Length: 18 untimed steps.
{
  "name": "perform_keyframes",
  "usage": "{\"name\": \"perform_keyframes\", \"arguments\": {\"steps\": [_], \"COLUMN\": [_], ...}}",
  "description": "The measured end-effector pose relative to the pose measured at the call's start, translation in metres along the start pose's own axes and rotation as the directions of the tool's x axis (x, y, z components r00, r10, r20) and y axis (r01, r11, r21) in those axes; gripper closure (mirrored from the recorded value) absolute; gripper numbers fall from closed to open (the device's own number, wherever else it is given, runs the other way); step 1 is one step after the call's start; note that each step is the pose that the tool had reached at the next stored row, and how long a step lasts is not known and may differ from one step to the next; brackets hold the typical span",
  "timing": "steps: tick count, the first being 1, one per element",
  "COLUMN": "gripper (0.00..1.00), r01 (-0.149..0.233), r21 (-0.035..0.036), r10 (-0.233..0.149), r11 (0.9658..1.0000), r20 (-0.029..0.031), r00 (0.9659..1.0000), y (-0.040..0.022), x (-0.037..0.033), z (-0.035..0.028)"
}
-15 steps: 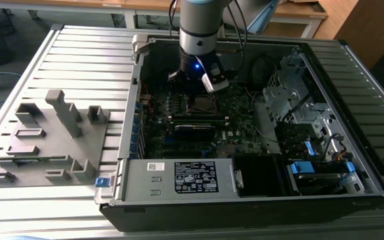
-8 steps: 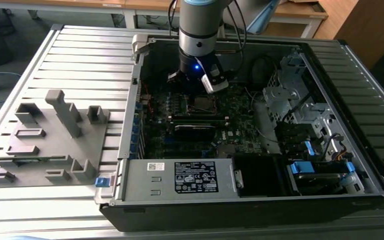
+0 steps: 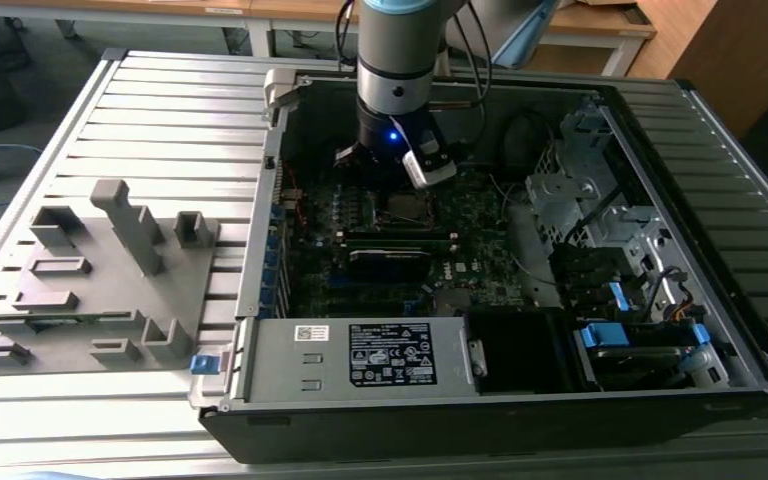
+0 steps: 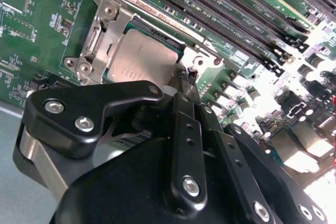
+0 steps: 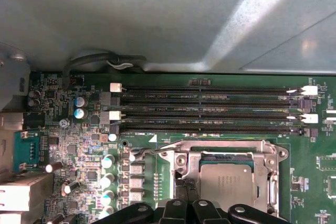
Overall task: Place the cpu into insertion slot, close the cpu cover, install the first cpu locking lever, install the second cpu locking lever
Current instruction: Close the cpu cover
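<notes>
Cpu (image 4: 140, 59) sits in slot (image 4: 157, 27), and cover (image 4: 97, 38) lies flat around it. Gripper (image 4: 186, 77) has its tip at the slot's corner; fingers narrow, close together, nothing seen between them. Risk: the tip slips off the slot's rim and scrapes the cpu or nearby board parts, or side push lifts the cover. Memory slots (image 5: 210, 111) run just beside the slot and capacitors (image 5: 107, 179) are near, so room is tight. Case wall (image 3: 271, 200) is well apart.
</notes>
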<state>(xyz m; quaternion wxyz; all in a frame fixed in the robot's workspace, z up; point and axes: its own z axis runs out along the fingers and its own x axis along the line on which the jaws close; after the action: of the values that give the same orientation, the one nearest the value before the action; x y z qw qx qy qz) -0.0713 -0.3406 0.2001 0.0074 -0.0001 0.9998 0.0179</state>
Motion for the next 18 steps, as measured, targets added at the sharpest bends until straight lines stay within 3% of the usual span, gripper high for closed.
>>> {"name": "perform_keyframes", "arguments": {"steps": [12,18], "gripper": [0.89,0.89], "r01": [0.0,0.0], "r21": [0.0001,-0.0003], "r10": [0.0,0.0], "r11": [1.0,1.0], "r20": [-0.0001,0.0002], "r00": [1.0,1.0], "y": [-0.0001,0.0002], "x": [0.0001,-0.0001], "z": [0.003,-0.0034]}}
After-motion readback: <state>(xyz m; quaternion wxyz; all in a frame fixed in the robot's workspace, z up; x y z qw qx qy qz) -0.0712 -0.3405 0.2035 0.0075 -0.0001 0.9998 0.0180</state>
